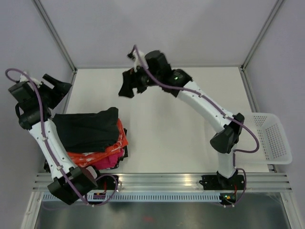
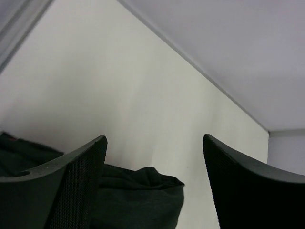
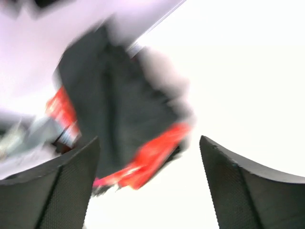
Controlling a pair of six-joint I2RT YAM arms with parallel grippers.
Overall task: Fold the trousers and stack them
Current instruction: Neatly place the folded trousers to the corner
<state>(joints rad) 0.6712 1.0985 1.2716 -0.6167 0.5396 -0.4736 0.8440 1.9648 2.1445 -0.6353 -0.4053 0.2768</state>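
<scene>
The black trousers (image 1: 90, 128) lie folded on top of a pile of clothes at the table's left side. My left gripper (image 1: 63, 90) hovers just beyond the pile's far left corner, open and holding nothing. In the left wrist view a folded corner of the trousers (image 2: 138, 195) shows low between the spread fingers (image 2: 71, 186). My right gripper (image 1: 133, 88) is raised over the far middle of the table, open and empty. The right wrist view is blurred. It shows the trousers (image 3: 119, 105) well ahead of the gripper (image 3: 148, 140).
Under the trousers lie an orange-and-white garment (image 1: 97, 153) and a magenta one (image 1: 108, 163). The orange cloth (image 3: 152, 157) also shows in the right wrist view. A white mesh basket (image 1: 269, 138) sits at the table's right edge. Frame posts and walls ring the table.
</scene>
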